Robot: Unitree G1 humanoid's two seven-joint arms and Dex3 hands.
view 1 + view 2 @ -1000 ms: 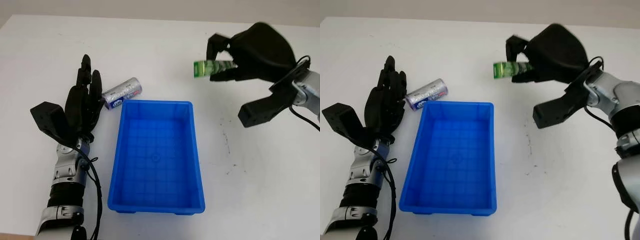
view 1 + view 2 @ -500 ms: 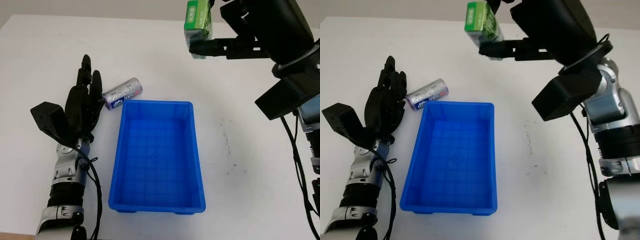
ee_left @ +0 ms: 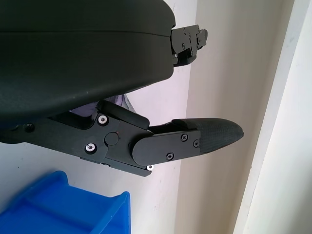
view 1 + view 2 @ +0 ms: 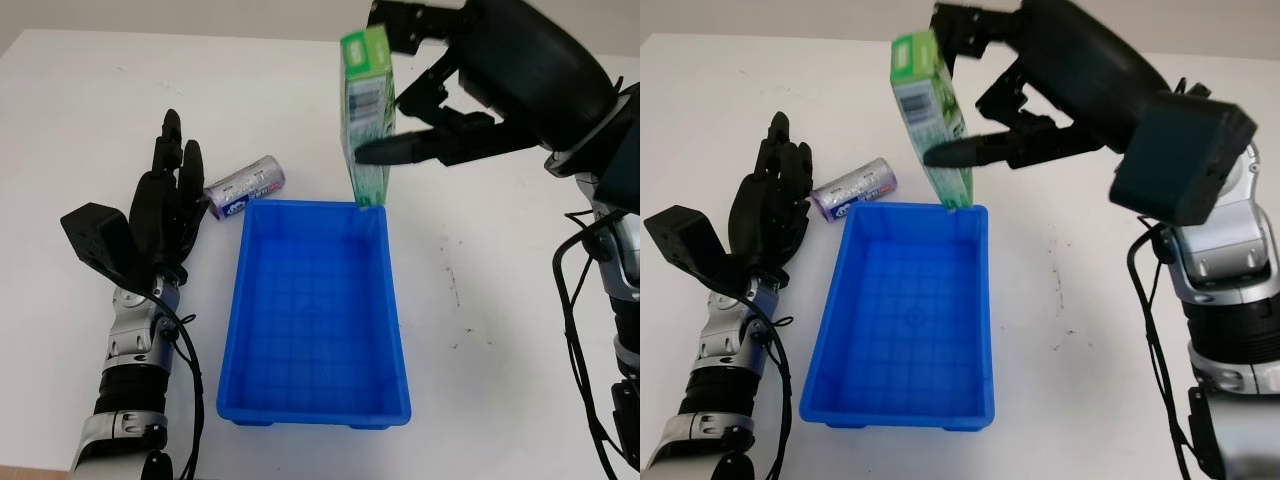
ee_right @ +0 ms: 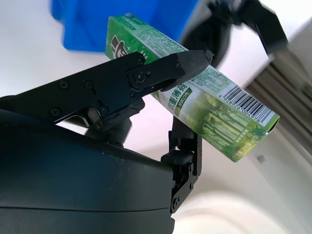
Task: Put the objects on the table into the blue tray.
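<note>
My right hand is raised above the far end of the blue tray and is shut on a green box, which hangs nearly upright with its lower end over the tray's far rim. The right wrist view shows the green box pinched between black fingers. A silver can lies on its side on the table just beyond the tray's far left corner. My left hand is open beside the can, at the left of the tray. The tray holds nothing.
The white table extends to the right of the tray and behind it. A black cable runs along my left forearm near the tray's left wall.
My right hand lifted the green box it already held higher, swung it left and brought it over the tray's far rim. The left hand and can stayed put.
</note>
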